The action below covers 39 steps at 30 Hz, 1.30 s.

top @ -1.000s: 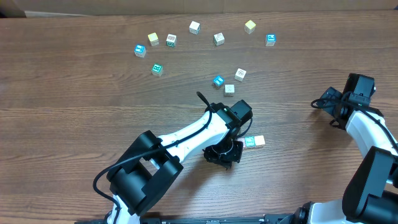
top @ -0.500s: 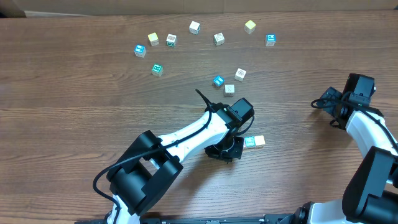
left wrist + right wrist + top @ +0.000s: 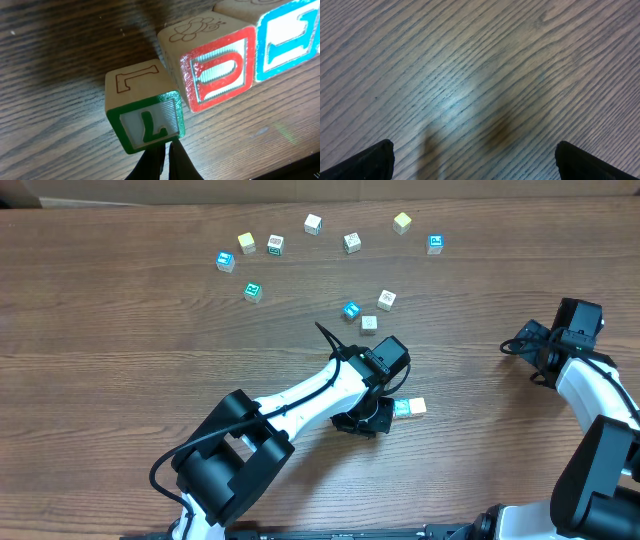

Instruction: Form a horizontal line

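Note:
The horizontal line (image 3: 407, 408) lies on the table at front centre; overhead only its teal and pale right-end cubes show beside my left gripper (image 3: 366, 420). In the left wrist view the row runs to the upper right: a red-framed cube (image 3: 215, 67), then a teal-framed cube (image 3: 285, 32). A green-framed white cube (image 3: 145, 120) sits at the row's left end, turned a little out of line, its corner against the red cube. My left gripper (image 3: 165, 150) is shut and empty, its tips pressed on the green cube's near face. My right gripper (image 3: 475, 155) is open and empty over bare wood at the far right (image 3: 530, 350).
Several loose cubes lie scattered in an arc at the back of the table (image 3: 313, 224), and three more sit mid-table (image 3: 369, 324), just behind my left arm. The left arm reaches from the front left edge across to the row.
My left gripper has edged a little forward. The right arm has not moved.

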Each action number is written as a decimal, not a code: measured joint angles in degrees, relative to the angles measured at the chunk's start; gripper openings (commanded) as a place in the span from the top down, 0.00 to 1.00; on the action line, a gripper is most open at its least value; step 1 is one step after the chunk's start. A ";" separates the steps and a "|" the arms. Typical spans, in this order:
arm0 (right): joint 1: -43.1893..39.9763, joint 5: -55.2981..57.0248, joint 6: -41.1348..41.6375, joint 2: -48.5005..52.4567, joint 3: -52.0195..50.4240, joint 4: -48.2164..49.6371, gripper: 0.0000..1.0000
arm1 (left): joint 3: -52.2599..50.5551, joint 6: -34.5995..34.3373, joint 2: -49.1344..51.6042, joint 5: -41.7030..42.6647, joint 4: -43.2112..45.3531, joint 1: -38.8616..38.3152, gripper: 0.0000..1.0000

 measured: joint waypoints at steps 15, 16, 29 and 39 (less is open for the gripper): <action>0.00 0.02 -0.02 0.00 0.00 0.00 0.00 | 0.00 0.00 0.00 0.00 1.14 0.00 0.96; 0.00 0.00 -0.02 0.00 0.00 0.00 0.00 | 0.00 0.00 0.00 0.00 1.20 0.00 0.96; 0.00 0.00 -0.02 0.00 0.00 0.00 0.00 | 0.00 0.02 0.00 -0.02 1.92 0.92 0.96; 0.00 0.00 -0.02 0.00 0.00 0.02 0.00 | 0.02 2.49 0.00 3.32 1.84 0.92 0.96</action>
